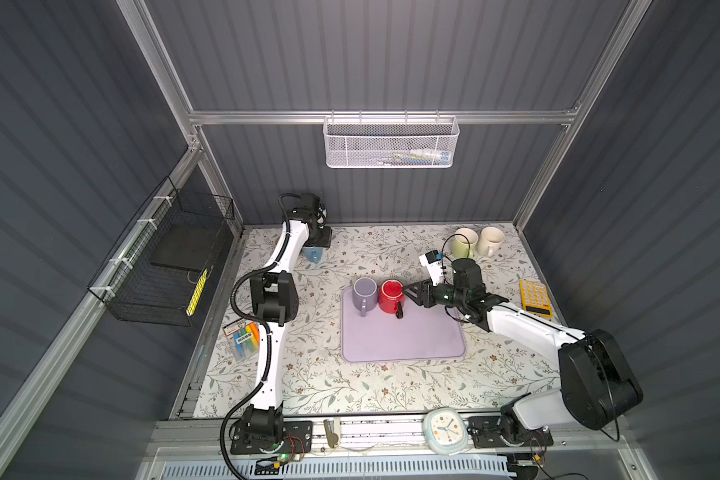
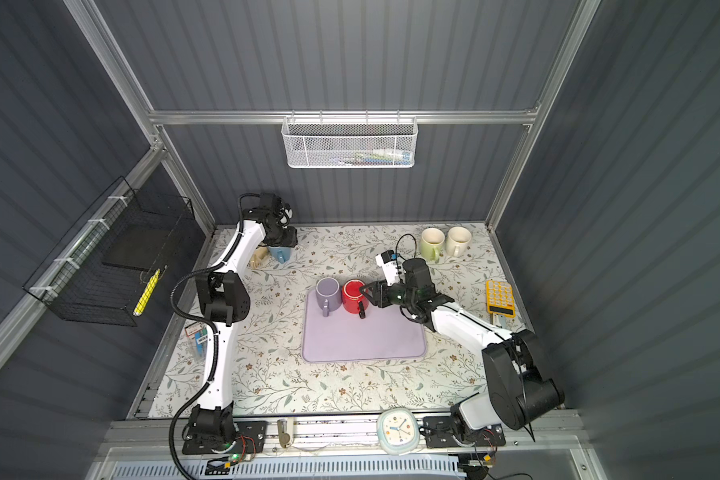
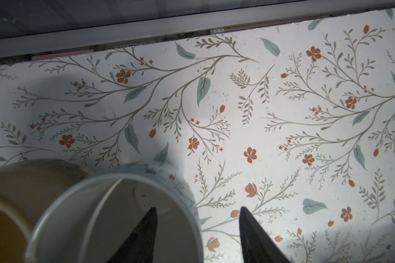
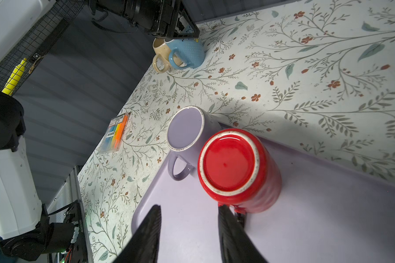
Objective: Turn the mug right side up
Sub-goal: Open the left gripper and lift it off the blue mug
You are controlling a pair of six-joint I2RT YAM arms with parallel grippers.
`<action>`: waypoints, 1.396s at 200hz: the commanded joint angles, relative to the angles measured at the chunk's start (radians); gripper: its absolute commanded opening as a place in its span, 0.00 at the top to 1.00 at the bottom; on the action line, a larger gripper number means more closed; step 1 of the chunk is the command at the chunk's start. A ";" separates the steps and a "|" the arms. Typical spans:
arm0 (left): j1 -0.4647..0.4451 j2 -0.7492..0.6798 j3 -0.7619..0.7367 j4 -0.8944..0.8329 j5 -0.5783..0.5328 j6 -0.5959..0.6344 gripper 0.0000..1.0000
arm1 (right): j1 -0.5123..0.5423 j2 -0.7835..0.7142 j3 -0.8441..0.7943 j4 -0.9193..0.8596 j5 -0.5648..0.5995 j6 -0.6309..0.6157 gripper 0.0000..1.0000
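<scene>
On the left, the left gripper (image 3: 198, 208) hangs over the blue mug (image 3: 89, 205), which stands with its mouth up beside a beige mug (image 3: 21, 177). Its jaws are spread, one finger inside the mouth and the other outside the wall, with a gap on both sides, so they pinch nothing. This mug needs no turning, we think. Further right, on the purple mat (image 4: 328, 216), stands a purple mug (image 4: 185, 127), and we cannot tell surely which end of it is up. Just beside it is the red mug (image 4: 230, 164), in our judgement the one for the task: its unglazed base ring faces upward, so its long axis is vertical and its mouth is down on the mat. The right gripper (image 4: 189, 206) is by far the nearer one. Its jaws are spread with only bare mat between them, and the red mug lies ahead of them and off to the side of one finger, not between the two. That finger is just beside the black handle (image 1: 399, 311); whether it touches, we cannot say. For the next move, the jaws should shift sideways until the wall or the handle comes between them.
</scene>
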 commanded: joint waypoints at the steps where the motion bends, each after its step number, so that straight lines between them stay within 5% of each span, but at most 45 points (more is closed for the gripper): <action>1: 0.000 -0.069 -0.031 0.031 0.035 0.009 0.42 | 0.006 0.014 0.028 0.003 0.014 -0.006 0.56; 117: -0.037 -0.358 -0.220 0.110 0.099 0.040 0.39 | 0.008 0.001 0.067 -0.176 0.134 -0.108 0.53; 279: -0.158 -1.099 -1.166 0.420 0.103 0.096 0.39 | 0.082 0.060 0.101 -0.340 0.271 -0.171 0.50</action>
